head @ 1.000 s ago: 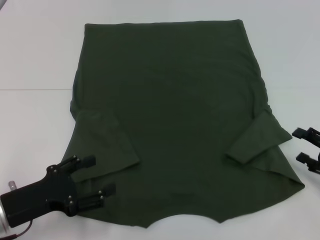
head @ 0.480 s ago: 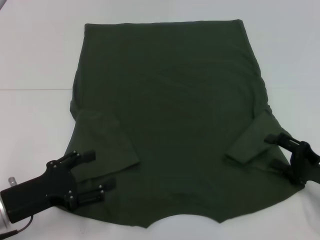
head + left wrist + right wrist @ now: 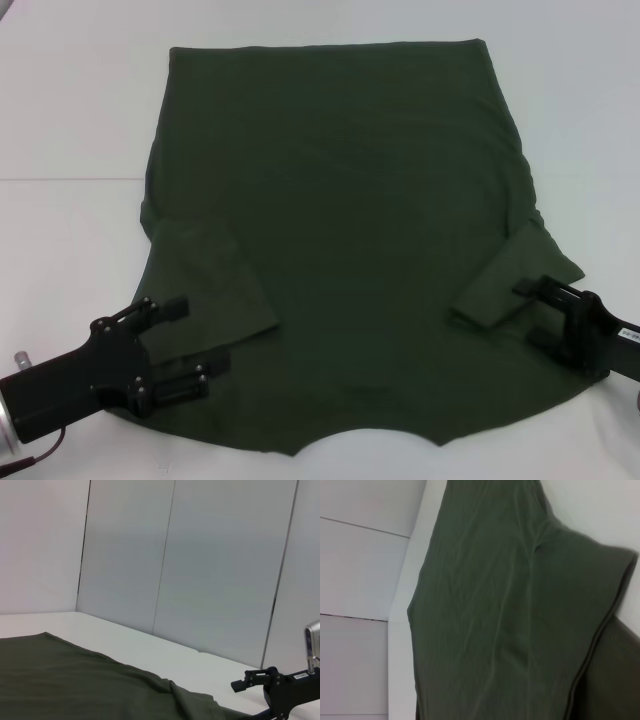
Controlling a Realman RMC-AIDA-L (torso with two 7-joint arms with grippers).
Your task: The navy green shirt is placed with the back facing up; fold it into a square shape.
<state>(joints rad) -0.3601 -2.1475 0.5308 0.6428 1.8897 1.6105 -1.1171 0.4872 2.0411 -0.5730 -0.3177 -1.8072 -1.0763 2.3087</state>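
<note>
The navy green shirt lies flat on the white table, plain side up, neckline toward me and hem far away. Both sleeves are folded inward: the left sleeve and the right sleeve. My left gripper is open over the shirt's near left corner, beside the folded sleeve. My right gripper is open over the near right shoulder, at the end of the right sleeve. The left wrist view shows the cloth low down and the right gripper beyond it. Olive fabric fills the right wrist view.
White table surface surrounds the shirt on every side, with a faint seam line running to the left. Plain pale wall panels stand behind the table.
My right gripper has come in from the right edge of the view onto the shirt's near right shoulder. My left gripper has shifted only slightly, staying at the near left corner.
</note>
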